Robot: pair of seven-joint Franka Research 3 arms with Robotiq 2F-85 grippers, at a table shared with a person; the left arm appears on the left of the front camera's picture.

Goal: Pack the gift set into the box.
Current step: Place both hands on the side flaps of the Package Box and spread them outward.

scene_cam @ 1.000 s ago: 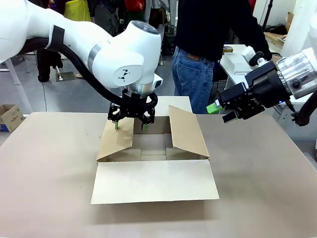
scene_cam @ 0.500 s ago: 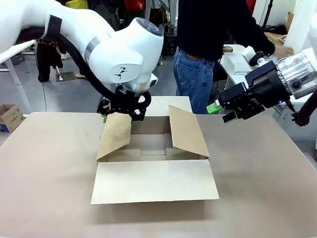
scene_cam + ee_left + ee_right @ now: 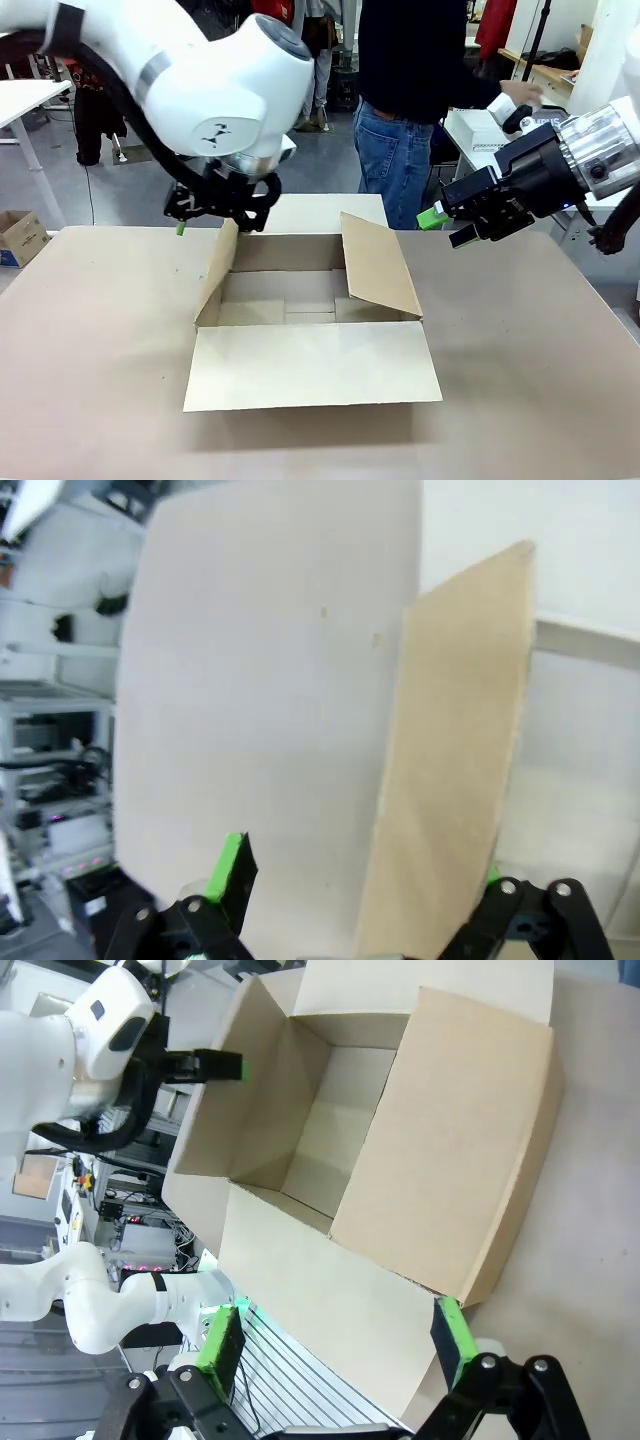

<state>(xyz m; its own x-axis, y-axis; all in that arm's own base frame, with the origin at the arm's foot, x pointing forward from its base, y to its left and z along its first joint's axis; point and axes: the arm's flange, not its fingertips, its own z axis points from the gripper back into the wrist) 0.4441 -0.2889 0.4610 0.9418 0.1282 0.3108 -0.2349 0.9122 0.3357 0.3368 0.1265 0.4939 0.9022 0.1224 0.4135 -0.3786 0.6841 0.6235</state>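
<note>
I'm straddling the left flap (image 3: 220, 275) of the box (image 3: 310, 380) with the left gripper (image 3: 213, 215) wide; the right gripper (image 3: 450, 227) is hanging wide, empty. Pushing outward risks dragging the box.

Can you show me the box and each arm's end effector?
box (image 3: 310, 375), front view, near flap lying flat.
left end effector (image 3: 362, 872), left wrist view, midway between fingertips.
right end effector (image 3: 448, 227), front view, midway between fingertips.
</note>
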